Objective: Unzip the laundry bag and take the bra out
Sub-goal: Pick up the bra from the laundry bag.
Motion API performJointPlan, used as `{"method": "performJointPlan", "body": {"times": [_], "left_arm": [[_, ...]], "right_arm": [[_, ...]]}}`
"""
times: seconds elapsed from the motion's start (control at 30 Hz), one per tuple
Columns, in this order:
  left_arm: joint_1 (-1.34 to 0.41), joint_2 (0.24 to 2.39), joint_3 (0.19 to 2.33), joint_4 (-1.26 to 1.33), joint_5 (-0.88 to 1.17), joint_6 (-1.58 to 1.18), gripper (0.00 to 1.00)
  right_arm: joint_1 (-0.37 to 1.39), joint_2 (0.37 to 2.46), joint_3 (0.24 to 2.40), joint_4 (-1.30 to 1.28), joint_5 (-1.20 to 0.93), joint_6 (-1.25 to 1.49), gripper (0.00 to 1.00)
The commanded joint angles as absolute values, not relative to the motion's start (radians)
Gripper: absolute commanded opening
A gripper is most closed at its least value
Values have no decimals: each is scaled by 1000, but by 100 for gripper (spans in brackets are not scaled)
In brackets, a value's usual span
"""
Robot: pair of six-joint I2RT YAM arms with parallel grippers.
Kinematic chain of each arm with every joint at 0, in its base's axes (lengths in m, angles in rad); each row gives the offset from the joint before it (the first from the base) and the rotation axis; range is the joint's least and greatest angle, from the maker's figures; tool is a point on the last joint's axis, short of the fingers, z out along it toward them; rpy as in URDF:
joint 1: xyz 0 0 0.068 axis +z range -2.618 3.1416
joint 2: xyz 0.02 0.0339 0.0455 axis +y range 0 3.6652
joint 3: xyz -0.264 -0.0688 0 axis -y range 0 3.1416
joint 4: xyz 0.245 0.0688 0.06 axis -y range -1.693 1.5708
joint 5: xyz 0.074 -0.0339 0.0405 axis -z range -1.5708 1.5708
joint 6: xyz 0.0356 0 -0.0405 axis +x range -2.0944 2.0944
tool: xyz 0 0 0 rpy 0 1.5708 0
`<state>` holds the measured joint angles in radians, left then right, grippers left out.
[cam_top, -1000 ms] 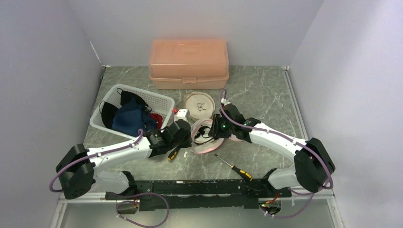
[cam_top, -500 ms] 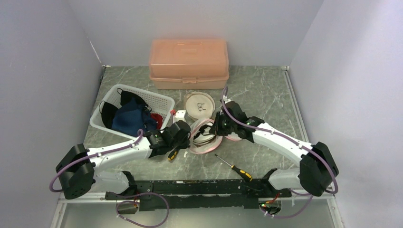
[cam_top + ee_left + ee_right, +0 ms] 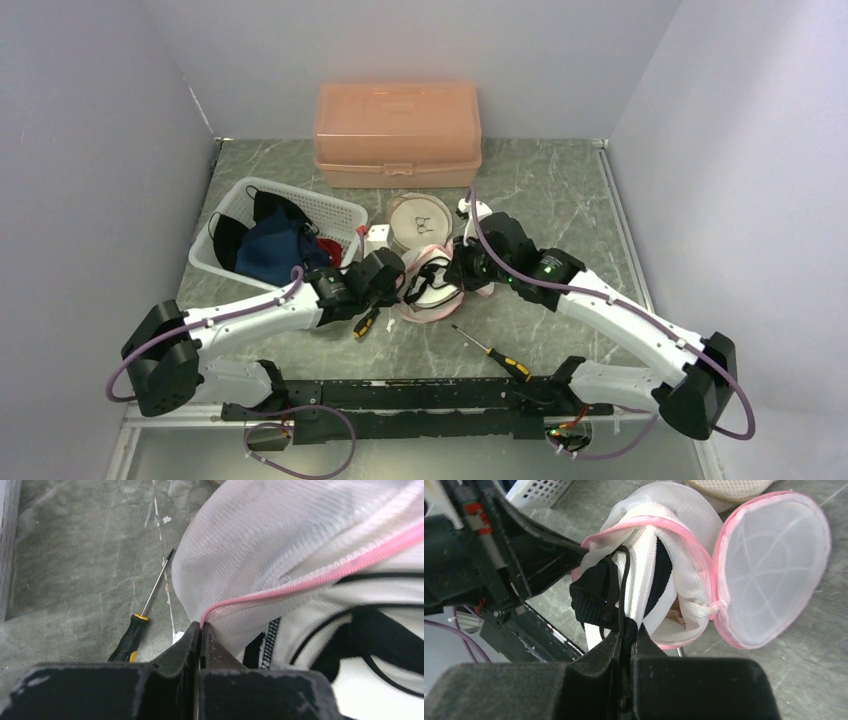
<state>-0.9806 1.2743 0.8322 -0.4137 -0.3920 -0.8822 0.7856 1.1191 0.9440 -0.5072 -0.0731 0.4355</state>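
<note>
1. Centrally on the grey marbled table sits the laundry bag, a round white mesh pouch edged in pink. Both arms meet at it.
2. Bag is unzipped: its domed lid flap hangs open on the bag's right side, joined only at the hinge.
3. Left gripper, at the bag's left edge: jaws pressed together, pinching the pink zipper edge of the mesh, as the left wrist view shows.
4. Right gripper, at the bag's right: jaws clamped on a black strap of the bra.
5. Bra is white with black trim and sits partly out of the bag's mouth. Its cups are inside the bag and its strap is pulled towards the right fingers.
6. Left of the bag: white lattice basket holding dark garments.
7. Beyond the bag: a second round mesh pouch, then a peach lidded box against the back wall.
8. Nearer than the bag, to its right: a screwdriver with a yellow-and-black handle.
9. Writing: any print on these things is too small to read.
</note>
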Motion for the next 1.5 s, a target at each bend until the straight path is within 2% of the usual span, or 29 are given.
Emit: {"method": "performJointPlan", "body": {"times": [0.0,0.4,0.6,0.8,0.9,1.07,1.2,1.27,1.47], "left_arm": [[-981,1289,878,-435,-427,-900,3],[-981,1270,870,-434,-417,-911,3],[-981,1260,875,-430,-407,-916,3],[-980,1218,891,-456,-406,-929,5],[-981,1156,894,-480,-403,-929,17],[-980,996,902,-559,-433,-913,64],[-979,838,868,-536,-465,-829,88],[-971,756,833,-445,-415,-742,93],[-882,648,815,-245,-108,-603,93]], "right_arm": [[816,1055,1020,-540,-11,336,0],[816,914,1043,-485,-49,287,0],[817,882,1025,-467,-133,241,0],[816,824,991,-426,-49,282,0],[811,787,977,-394,18,312,0],[778,756,938,-319,68,364,0],[725,757,894,-220,9,421,0],[675,767,871,-158,-97,458,0],[520,762,780,121,-486,611,0]]}}
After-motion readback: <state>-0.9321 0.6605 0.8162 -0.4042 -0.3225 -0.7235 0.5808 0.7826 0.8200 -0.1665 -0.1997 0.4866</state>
